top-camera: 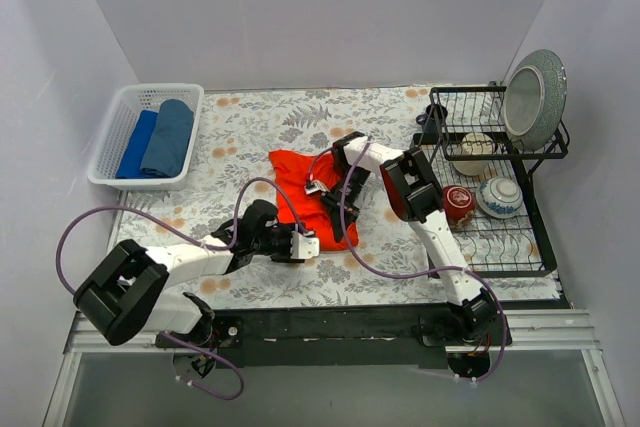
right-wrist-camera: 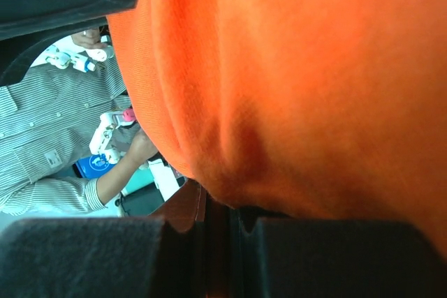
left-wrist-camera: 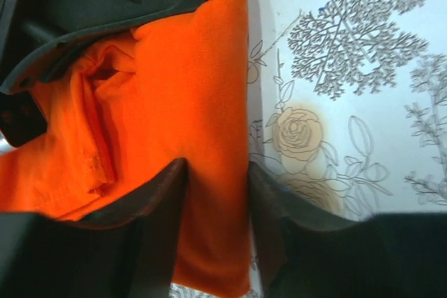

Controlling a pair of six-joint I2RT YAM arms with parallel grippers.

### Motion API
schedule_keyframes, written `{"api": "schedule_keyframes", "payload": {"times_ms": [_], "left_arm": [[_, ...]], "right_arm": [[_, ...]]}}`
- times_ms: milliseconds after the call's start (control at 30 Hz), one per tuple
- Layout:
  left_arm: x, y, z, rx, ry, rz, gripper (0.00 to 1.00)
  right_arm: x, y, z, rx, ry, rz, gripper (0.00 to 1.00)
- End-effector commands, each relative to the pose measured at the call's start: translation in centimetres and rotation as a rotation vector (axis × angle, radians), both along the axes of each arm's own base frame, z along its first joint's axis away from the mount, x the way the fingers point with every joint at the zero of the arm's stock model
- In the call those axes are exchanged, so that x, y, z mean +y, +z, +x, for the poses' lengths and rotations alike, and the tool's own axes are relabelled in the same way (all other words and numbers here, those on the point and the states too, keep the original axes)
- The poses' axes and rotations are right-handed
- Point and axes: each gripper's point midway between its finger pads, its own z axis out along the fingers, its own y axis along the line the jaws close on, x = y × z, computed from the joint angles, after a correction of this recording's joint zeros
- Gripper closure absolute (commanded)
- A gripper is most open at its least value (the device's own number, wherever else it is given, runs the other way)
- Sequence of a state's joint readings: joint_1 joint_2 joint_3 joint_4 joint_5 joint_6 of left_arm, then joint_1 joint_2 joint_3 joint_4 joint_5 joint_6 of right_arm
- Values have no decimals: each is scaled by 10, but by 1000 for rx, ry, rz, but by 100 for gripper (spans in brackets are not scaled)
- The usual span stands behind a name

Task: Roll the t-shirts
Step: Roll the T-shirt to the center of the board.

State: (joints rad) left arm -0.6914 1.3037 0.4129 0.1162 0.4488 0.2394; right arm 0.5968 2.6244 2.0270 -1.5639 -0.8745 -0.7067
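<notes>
Currently your orange-red t-shirt (top-camera: 292, 175) lies crumpled near the middle of the flowered tabletop (top-camera: 250, 122), between the two arms. Your left tool (left-wrist-camera: 217, 172) sits at the shirt's near edge. Its jaws stand apart, and a folded strip of the cloth's edge runs between the fingers (left-wrist-camera: 150, 221) and fills the gap. The wrist view does not let you tell whether they press it.

Your right tool (right-wrist-camera: 222, 225) reaches in over the shirt from the right side. Its jaws are almost together, pinching a bunch of the orange cloth, which hangs as a thick fold across that wrist view. Past the fold a person in a striped shirt (right-wrist-camera: 42, 123) shows.

The royal blue t-shirt (top-camera: 135, 147) and the dusty blue t-shirt (top-camera: 170, 135) lie rolled up, side by side and touching, in the white basket (top-camera: 150, 90) at the tabletop's far left corner, well apart from both tools. On the right stands a black dish rack (top-camera: 505, 247) with an upright plate (top-camera: 535, 97) and a dark-red bowl (top-camera: 458, 203).
</notes>
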Motion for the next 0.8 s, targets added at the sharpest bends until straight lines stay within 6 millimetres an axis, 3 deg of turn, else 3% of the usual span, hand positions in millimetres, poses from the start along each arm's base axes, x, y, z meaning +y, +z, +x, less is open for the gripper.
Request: {"api": "schedule_keyframes", "payload": {"times_ms": [0,67,100,133,167,233,267,333,367,400,433,467,500,533,567,600,633,667,733,767], "left_arm": [[7,-20,-3,31,-7,85,74],[8,-24,-2,79,9,120,81],[13,-28,-9,115,13,143,84],[14,-28,-12,126,8,146,92],[12,-25,-15,136,-5,133,94],[12,-22,-24,190,-10,132,98],[6,-13,-22,222,10,110,99],[3,-9,-29,317,17,91,100],[-3,0,-26,367,60,54,100],[-7,6,-26,400,61,23,100],[-7,8,-24,435,77,6,100],[-9,11,-23,471,99,-11,100],[-14,19,-18,479,102,-34,100],[-15,21,-14,509,106,-58,100],[-16,24,-12,524,107,-72,100],[-19,31,-6,536,107,-93,100],[-18,31,-2,572,112,-110,100],[-19,32,0,594,113,-121,100],[-19,44,10,632,110,-166,100],[-19,41,13,664,113,-166,100]], "right_arm": [[-42,-114,29,-293,263,-112,99],[-40,-109,31,-304,258,-106,89],[-40,-106,35,-322,260,-100,74],[-41,-103,38,-339,257,-89,24],[-36,-87,47,-387,236,-58,2],[-37,-71,57,-431,171,-10,1],[-33,-42,70,-502,144,37,1],[-34,-16,88,-582,64,116,1],[-36,21,105,-693,16,173,1],[-37,37,110,-752,-2,216,1],[-40,35,111,-824,-10,243,1],[-42,70,116,-963,-11,290,1],[-45,77,116,-1042,9,302,1],[-56,62,96,-1039,25,302,1],[-51,93,107,-1208,16,367,2],[-51,93,101,-1264,37,369,1],[-57,74,81,-1265,69,364,2],[-45,92,79,-1381,96,425,1],[-45,84,65,-1419,152,416,1],[-39,77,49,-1403,194,436,1]]}}
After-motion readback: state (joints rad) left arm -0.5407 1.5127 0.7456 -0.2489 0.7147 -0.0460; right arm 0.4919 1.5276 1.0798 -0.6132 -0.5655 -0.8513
